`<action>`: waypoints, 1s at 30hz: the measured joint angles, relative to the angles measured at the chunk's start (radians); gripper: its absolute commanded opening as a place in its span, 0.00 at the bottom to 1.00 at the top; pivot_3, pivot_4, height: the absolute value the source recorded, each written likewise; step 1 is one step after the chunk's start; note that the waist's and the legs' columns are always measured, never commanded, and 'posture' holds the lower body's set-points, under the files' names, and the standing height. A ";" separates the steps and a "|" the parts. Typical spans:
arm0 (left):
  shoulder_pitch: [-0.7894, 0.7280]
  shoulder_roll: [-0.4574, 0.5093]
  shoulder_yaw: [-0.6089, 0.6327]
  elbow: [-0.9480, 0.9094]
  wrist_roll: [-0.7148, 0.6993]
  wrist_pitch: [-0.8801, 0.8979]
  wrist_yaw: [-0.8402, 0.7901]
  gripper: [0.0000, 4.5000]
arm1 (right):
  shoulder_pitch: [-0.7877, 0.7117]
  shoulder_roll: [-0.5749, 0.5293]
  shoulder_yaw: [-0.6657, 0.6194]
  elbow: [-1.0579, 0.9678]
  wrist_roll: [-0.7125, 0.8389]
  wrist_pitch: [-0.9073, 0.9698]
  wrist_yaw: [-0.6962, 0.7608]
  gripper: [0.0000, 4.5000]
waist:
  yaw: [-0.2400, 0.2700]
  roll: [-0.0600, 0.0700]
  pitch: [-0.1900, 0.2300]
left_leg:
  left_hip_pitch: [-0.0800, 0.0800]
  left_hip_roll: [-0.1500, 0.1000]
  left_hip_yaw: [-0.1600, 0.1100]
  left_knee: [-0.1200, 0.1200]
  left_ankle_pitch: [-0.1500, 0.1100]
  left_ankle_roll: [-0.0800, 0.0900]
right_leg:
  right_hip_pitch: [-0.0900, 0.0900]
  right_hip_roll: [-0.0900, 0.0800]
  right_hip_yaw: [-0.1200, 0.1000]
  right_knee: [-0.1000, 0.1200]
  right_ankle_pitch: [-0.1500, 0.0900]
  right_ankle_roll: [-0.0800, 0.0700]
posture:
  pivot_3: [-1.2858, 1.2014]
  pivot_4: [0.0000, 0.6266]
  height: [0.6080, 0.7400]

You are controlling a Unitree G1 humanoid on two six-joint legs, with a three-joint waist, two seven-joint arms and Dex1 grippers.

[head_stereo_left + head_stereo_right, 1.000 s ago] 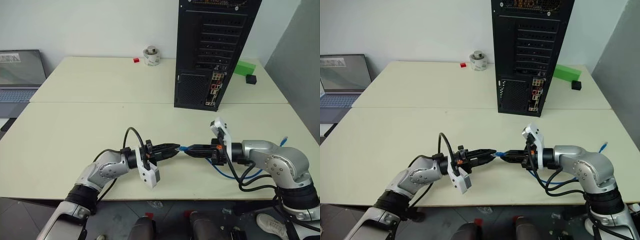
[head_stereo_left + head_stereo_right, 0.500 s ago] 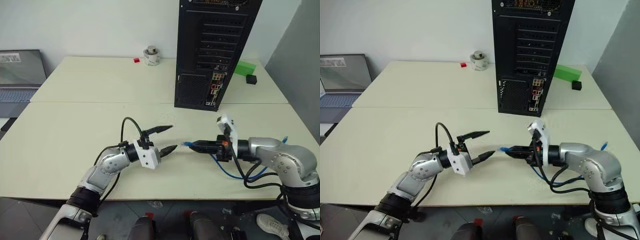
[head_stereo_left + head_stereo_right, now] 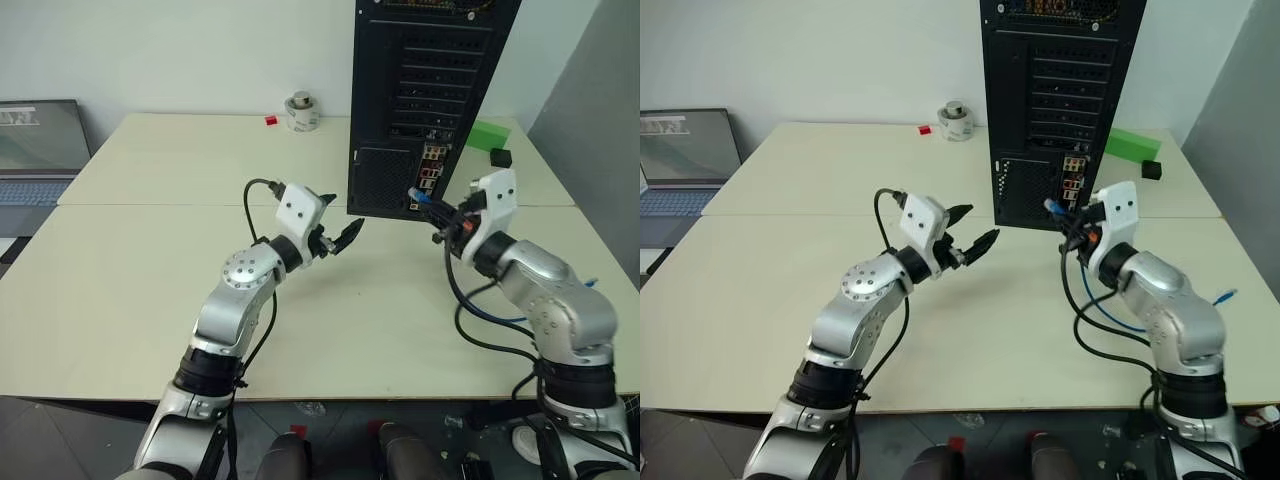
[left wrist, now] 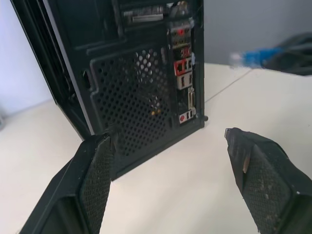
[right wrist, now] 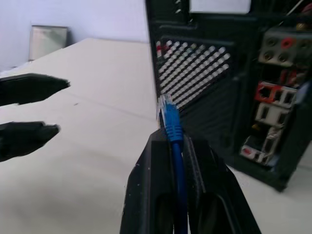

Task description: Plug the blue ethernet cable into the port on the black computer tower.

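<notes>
The black computer tower [image 3: 430, 90] stands upright at the back of the table, its rear facing me, with a strip of red-and-white ports [image 3: 432, 180] low on the right. My right gripper [image 3: 432, 210] is shut on the blue ethernet cable [image 5: 171, 122]. Its pale plug [image 3: 1048, 205] sticks out past the fingertips, close in front of the ports and apart from them. The rest of the cable [image 3: 1105, 318] trails down over the table to the right. My left gripper [image 3: 340, 235] hovers open and empty left of the tower's base, facing its mesh vent [image 4: 141, 92].
A laptop [image 3: 40, 150] sits at the far left. A tape roll [image 3: 303, 110] and a small red piece [image 3: 271, 120] lie at the back, left of the tower. A green box [image 3: 490, 135] and a small black cube [image 3: 501, 157] sit behind the tower on the right.
My left gripper opened and let go of the plug end. Both arms rose and moved forward; the right one carried the cable up to the tower's rear.
</notes>
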 measured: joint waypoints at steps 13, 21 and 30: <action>-0.098 -0.009 0.020 0.042 -0.007 0.095 -0.045 0.83 | -0.024 0.090 0.086 0.074 -0.201 -0.125 -0.124 0.00 | 0.001 0.000 0.000 | 0.000 0.000 0.000 -0.001 0.000 0.000 | -0.001 -0.001 0.001 0.000 0.000 0.000 | 0.52 0.24 1.00; -0.098 -0.013 0.021 0.043 -0.007 0.095 -0.065 0.83 | -0.024 0.102 0.086 0.077 -0.233 -0.125 -0.130 0.00 | 0.000 0.000 0.000 | 0.000 0.000 0.000 -0.001 0.000 0.000 | -0.001 -0.001 0.001 0.000 0.000 0.000 | 0.52 0.24 1.00; -0.109 -0.020 0.027 0.053 -0.007 0.086 -0.072 0.83 | -0.060 0.138 0.094 0.139 -0.323 -0.186 -0.186 0.00 | 0.000 0.000 0.000 | 0.000 0.000 0.000 -0.001 0.000 0.000 | -0.001 -0.001 0.001 0.000 0.000 0.000 | 0.52 0.24 1.00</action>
